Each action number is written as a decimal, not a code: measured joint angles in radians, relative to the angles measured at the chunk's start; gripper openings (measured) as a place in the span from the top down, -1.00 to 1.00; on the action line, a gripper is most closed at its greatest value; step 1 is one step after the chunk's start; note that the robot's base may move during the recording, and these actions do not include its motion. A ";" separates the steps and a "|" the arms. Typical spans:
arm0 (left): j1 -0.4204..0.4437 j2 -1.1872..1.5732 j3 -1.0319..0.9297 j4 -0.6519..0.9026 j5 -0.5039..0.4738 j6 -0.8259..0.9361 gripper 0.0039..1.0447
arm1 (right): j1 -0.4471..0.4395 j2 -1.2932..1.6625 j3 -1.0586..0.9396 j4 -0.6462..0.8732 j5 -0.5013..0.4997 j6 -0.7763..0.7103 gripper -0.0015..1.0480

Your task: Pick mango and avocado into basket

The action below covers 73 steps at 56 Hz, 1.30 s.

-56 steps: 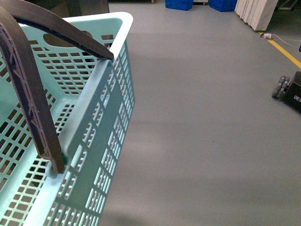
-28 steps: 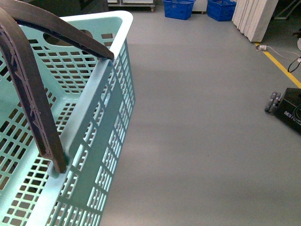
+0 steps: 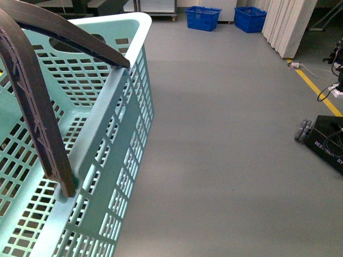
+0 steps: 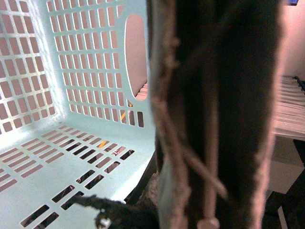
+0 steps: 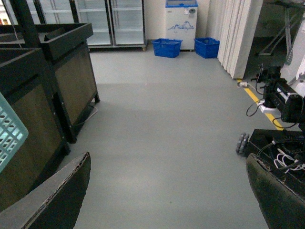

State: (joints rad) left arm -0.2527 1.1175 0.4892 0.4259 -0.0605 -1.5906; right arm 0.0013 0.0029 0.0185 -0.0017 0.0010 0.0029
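The mint-green basket [image 3: 124,134] fills the left of the front view, its brown ribbed handle [image 3: 32,107] swung up over it. In the left wrist view the handle [image 4: 214,105] is very close and blurred, with my left gripper [image 4: 186,210] shut on it. The basket's slotted wall [image 4: 86,57] and floor lie behind, bare where they show. A corner of the basket [image 5: 9,133] shows in the right wrist view. My right gripper [image 5: 169,200] hangs open over grey floor, nothing between its fingers [image 5: 62,195]. The mango and avocado are out of view.
Two dark blue crates [image 3: 202,17] stand at the far wall beside white panels [image 3: 284,27]. A black wheeled unit [image 3: 324,142] with cables sits at the right by a yellow floor line [image 3: 316,91]. Dark shelving [image 5: 52,71] stands to the left, with glass-door fridges [image 5: 119,21] behind.
The whole view has shifted: the blue crates and the far wall have come further into the picture, and the black wheeled unit has slid left and down. The basket keeps its place in the view.
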 joint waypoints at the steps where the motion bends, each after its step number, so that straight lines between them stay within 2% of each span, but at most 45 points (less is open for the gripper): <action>1: 0.000 0.000 0.000 0.000 0.000 0.000 0.91 | 0.000 0.000 0.000 0.000 0.000 0.000 -0.83; 61: -0.008 0.000 0.000 0.000 0.020 -0.012 0.91 | 0.000 0.000 0.000 0.000 0.003 0.000 -0.83; 73: -0.005 0.000 0.000 0.000 -0.005 -0.003 0.91 | 0.000 0.000 0.000 0.000 0.003 0.000 -0.83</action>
State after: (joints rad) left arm -0.2581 1.1179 0.4889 0.4259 -0.0654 -1.5936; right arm 0.0013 0.0032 0.0185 -0.0013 0.0036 0.0029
